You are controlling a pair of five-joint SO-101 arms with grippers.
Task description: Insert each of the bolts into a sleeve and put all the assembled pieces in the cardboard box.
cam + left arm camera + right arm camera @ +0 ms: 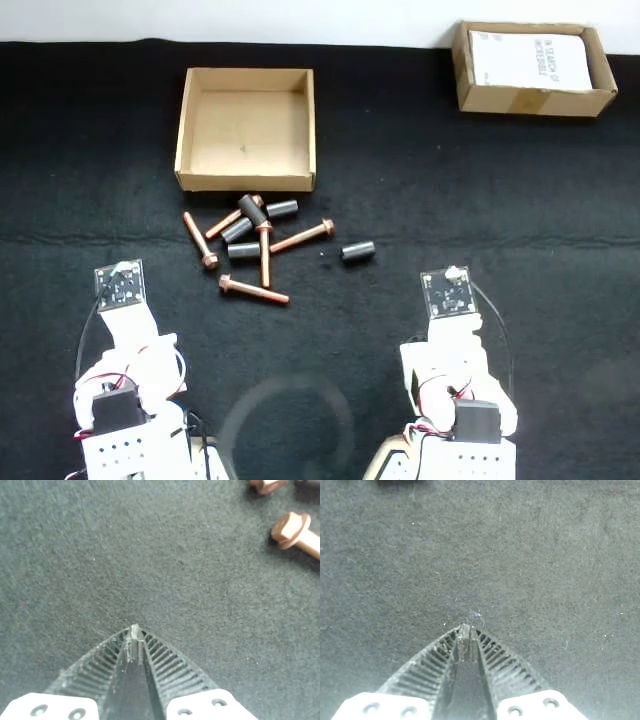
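left gripper point(134, 630) and right gripper point(465, 628) are both clenched on nothing, bolts point(265, 256) and sleeves point(252, 210) lie loose at 6 o'clock of the bare-floored box point(245, 130), and a far box point(530, 102) at 1 o'clock holds a white card point(528, 58).

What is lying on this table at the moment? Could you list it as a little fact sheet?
Table cover: black mat
Cardboard box: open, nothing inside
Bolts: five, copper-coloured, loose between the box and the arms
Sleeves: five, dark; four among the bolts, one apart
Second box: far corner, white sheet inside
Left gripper: shut, over bare mat
Right gripper: shut, over bare mat
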